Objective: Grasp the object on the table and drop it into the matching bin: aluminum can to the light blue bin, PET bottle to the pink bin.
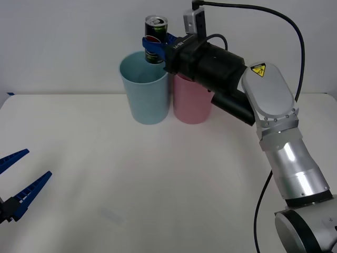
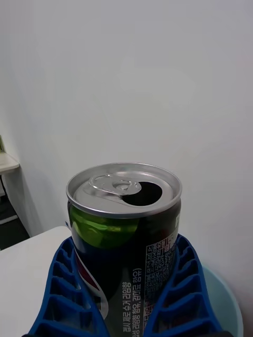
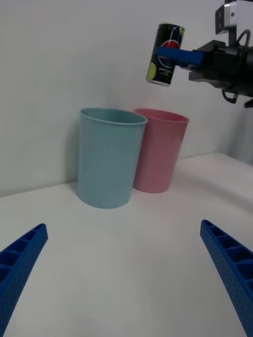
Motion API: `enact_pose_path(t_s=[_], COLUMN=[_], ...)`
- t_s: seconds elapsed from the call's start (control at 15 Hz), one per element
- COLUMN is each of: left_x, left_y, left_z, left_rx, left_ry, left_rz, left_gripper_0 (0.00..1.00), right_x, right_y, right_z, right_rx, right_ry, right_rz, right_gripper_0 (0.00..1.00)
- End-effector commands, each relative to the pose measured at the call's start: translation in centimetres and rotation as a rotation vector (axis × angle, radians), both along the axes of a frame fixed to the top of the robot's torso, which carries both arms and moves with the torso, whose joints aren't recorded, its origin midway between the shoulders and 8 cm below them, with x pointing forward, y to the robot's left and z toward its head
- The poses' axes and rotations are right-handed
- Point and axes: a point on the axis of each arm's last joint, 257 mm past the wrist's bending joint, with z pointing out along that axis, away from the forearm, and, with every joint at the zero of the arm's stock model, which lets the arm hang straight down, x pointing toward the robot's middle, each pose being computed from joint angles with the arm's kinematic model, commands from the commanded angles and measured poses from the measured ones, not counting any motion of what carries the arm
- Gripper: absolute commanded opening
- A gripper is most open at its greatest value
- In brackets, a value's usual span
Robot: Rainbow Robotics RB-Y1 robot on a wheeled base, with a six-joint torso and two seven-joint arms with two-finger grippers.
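Right gripper clamped on small dark aluminium can, held upright above right rim of tall light blue plastic bin. Pink bin at its 3 o'clock. Left gripper spread wide, empty, parked at table's 8 o'clock. Step: drop. Next: nudge toward 9 o'clock, centre over bin mouth, release.

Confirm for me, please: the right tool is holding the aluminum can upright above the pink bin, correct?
Not quite: the right tool holds the aluminum can above the light blue bin, not the pink bin, as the front view shows. The can is roughly upright.
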Motion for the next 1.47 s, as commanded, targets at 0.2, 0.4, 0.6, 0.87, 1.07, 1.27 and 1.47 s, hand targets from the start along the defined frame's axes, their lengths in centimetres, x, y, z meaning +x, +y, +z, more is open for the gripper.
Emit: enact_pose_path(t_s=[0.2,0.4,0.6,0.87,1.07,1.27,1.47], left_x=[0.0,0.0,0.0,0.0,0.0,0.0,0.0], left_y=[0.0,0.0,0.0,0.0,0.0,0.0,0.0], left_z=[0.0,0.0,0.0,0.0,0.0,0.0,0.0], left_rx=[0.0,0.0,0.0,0.0,0.0,0.0,0.0], left_ry=[0.0,0.0,0.0,0.0,0.0,0.0,0.0], left_rz=[0.0,0.0,0.0,0.0,0.0,0.0,0.0], left_gripper_0=[1.0,1.0,1.0,1.0,1.0,1.0,1.0], right_x=[4.0,5.5,6.1,6.1,6.1,6.3,6.3], right_y=[2.1,3.3,4.0,4.2,4.1,4.0,4.0], right_z=[-0.1,-0.2,-0.2,-0.3,-0.2,-0.1,-0.2], right_rx=[-0.009,-0.012,-0.008,-0.013,-0.01,-0.01,-0.015], right_ry=[0.045,0.058,0.059,0.056,0.056,0.049,0.045], right_rz=[-0.056,-0.089,-0.111,-0.112,-0.114,-0.125,-0.125], right_gripper_0=[0.0,0.0,0.0,0.0,0.0,1.0,1.0])
